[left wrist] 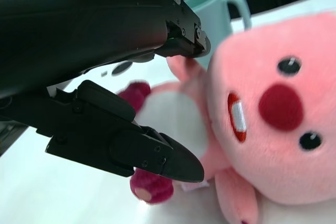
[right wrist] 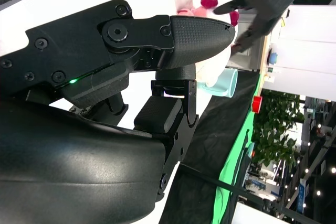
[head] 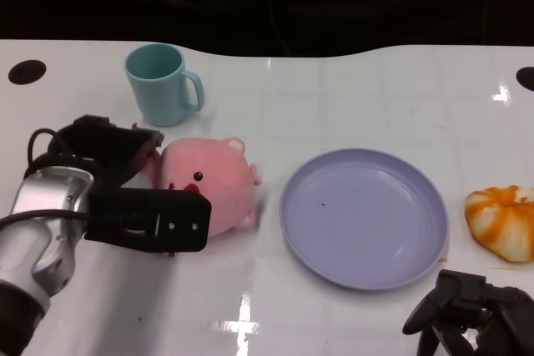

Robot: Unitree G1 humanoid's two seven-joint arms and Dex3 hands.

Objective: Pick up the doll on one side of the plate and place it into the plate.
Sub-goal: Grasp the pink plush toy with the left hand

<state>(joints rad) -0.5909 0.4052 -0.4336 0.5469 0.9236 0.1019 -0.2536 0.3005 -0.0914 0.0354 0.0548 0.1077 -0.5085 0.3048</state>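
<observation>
Pink plush is what the move turns on: the doll [head: 213, 185], a round pig-like toy, lies on the white worktop [head: 350, 89] just at 9 o'clock of the lavender plate [head: 364, 217], near its rim but apart from it. The left hand [head: 133, 193] is right at the doll, on the side away from the plate. Its fingers [head: 150, 221] stand wide, one part along the near flank of the toy and another at its far side; in the left wrist view the fingers [left wrist: 157, 156] frame the doll's body with white worktop showing between them, so I judge it bracketed but not yet firmly held. The doll's long axis runs roughly from 9 to 3 o'clock, its face turned toward the robot.

The right hand [head: 471, 310] hangs low at 5 o'clock of the plate, well apart from the doll, fingers shut and holding nothing. The left hand is plainly the nearer.

A teal mug [head: 163, 83] stands at 11 o'clock of the doll, close behind the left hand; an orange-and-white pumpkin-like toy [head: 503, 221] sits at 3 o'clock of the plate. Nothing lies between doll and plate.
</observation>
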